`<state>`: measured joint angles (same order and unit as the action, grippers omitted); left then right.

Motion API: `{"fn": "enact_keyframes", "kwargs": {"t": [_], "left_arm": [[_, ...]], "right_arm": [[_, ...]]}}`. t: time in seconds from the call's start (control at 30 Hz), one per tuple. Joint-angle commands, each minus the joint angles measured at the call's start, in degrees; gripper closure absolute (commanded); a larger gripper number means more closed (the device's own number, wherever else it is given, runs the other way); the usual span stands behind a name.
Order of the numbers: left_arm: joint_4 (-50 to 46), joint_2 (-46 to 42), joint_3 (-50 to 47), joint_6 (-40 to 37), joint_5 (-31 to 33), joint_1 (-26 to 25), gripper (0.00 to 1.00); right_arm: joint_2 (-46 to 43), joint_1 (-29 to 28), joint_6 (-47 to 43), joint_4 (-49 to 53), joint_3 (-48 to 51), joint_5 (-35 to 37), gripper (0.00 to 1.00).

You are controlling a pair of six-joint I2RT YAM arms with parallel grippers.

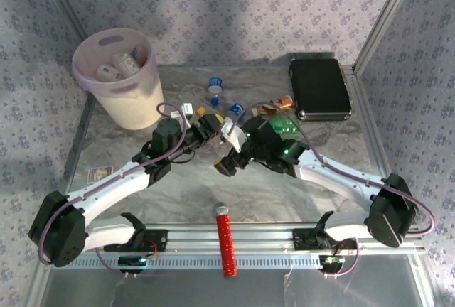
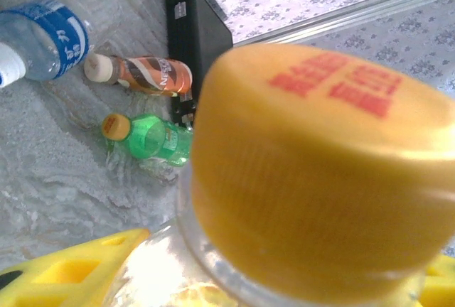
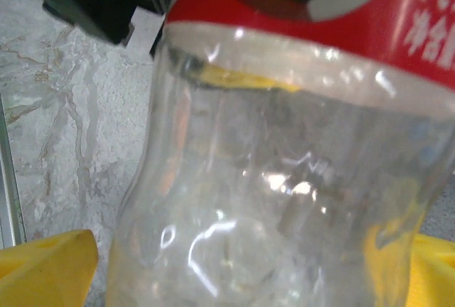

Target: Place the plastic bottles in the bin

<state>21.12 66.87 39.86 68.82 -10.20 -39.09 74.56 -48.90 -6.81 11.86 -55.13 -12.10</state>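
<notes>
Holding several bottles [image 1: 126,63], the bin [image 1: 131,104] stands at ten o'clock. The left gripper [image 2: 256,278] clamps a yellow-capped bottle [image 2: 320,165]; the right gripper [image 3: 242,264] gapes around a red-labelled bottle [image 3: 270,179], mid-table.

Blurred yellow-capped bottle [image 2: 320,172] cut off below (body mostly out of frame), blue-labelled bottle [image 2: 43,40] cropped at left edge.

Overhead view: soft, even light from above; pale bright patch on the patterned backdrop [image 1: 234,8]; faint arm shadows and dull sheen on the tabletop [image 1: 178,200].
Left wrist view: orange cap [image 2: 320,172] close, blurred; glare whites out the clear bottle [image 2: 170,264] beneath; distant bottles [image 2: 149,76] sharper.
Right wrist view: clear bottle soft-focused, small glints; yellow fingers [image 3: 46,268] blurred at the corners.
</notes>
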Motion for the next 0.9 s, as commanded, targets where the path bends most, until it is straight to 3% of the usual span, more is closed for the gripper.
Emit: {"fn": "enact_keyframes", "kwargs": {"t": [0.0,0.13,0.37,0.57,0.87], "left_arm": [[-4.13,-1.11,4.81,-4.80,0.32,0.79,0.48],[-11.02,-1.97,10.71,-9.30,-3.29,6.09,0.49],[-33.81,-1.42,31.67,-24.16,-7.94,20.40,0.50],[-41.06,4.34,45.14,-29.71,-13.65,33.60,0.52],[-48.14,15.90,63.31,-39.72,-5.82,45.75,0.54]], "right_arm": [[-3.99,-0.11,-0.20,1.41,-0.28,-0.66,0.01],[-8.22,0.23,-0.06,2.85,0.14,0.67,0.01],[-12.48,1.25,1.96,4.92,3.36,3.12,0.01],[-14.88,1.28,3.23,8.42,4.86,5.57,0.01],[-21.15,3.01,4.55,12.27,8.19,9.24,0.01]]}}
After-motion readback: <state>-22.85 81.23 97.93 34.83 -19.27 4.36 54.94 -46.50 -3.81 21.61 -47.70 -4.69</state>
